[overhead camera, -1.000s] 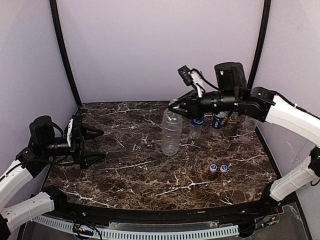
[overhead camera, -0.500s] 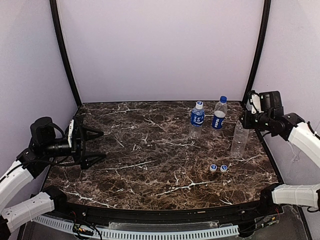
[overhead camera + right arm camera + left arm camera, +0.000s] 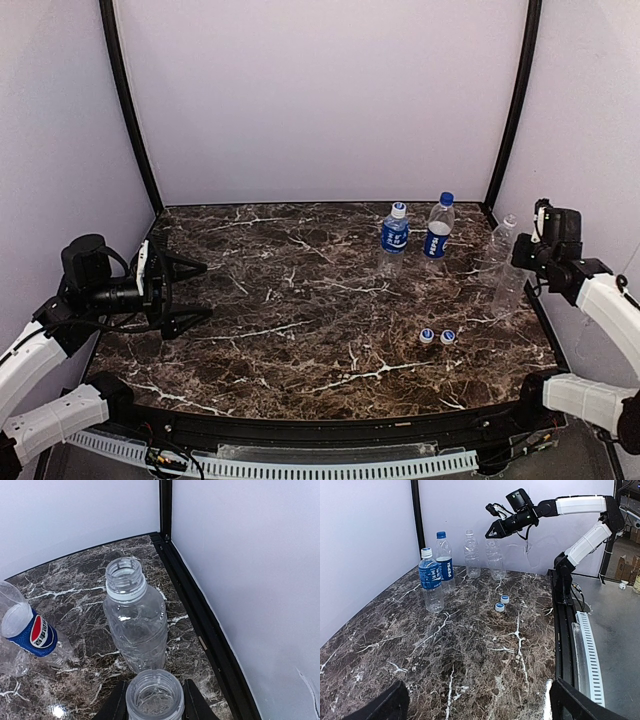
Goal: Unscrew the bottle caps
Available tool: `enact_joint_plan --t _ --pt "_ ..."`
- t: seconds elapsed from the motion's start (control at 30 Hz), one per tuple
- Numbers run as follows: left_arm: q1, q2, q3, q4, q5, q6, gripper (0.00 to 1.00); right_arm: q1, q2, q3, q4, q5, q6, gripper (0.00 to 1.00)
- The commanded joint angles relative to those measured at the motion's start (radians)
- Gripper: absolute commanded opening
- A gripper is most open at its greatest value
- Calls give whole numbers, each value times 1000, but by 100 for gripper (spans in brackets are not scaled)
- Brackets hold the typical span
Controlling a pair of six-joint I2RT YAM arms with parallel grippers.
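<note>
Top external: over the glossy veined marble table (image 3: pixel 280 330), the right gripper (image 3: pixel 155 703) has swung further right of the white-capped bottle (image 3: pixel 394 238) than half a second ago, still clenched on the neck of a thin, crinkly, capless plain bottle (image 3: pixel 495 562). The left gripper (image 3: pixel 205 290) is unchanged, fingers spread, far left of that bottle. A second capless bottle (image 3: pixel 471 555) stands behind it, a blue-capped labelled bottle (image 3: pixel 438 228) just beside it, and two small round loose caps (image 3: pixel 427 336) lie front-right.
</note>
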Motion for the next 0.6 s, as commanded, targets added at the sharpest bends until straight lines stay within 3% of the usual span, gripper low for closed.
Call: enact_joint_plan --t 0.0,0.4,0.57 --pt "5 -2 7 -18 0 14 99 -7 -30 -53 107 28 -28 0" --pt "6 2 8 -7 -2 14 99 -7 -191 -198 137 -59 -42 0" --pt "6 5 9 -3 0 13 99 -7 -199 -215 113 -72 -11 26"
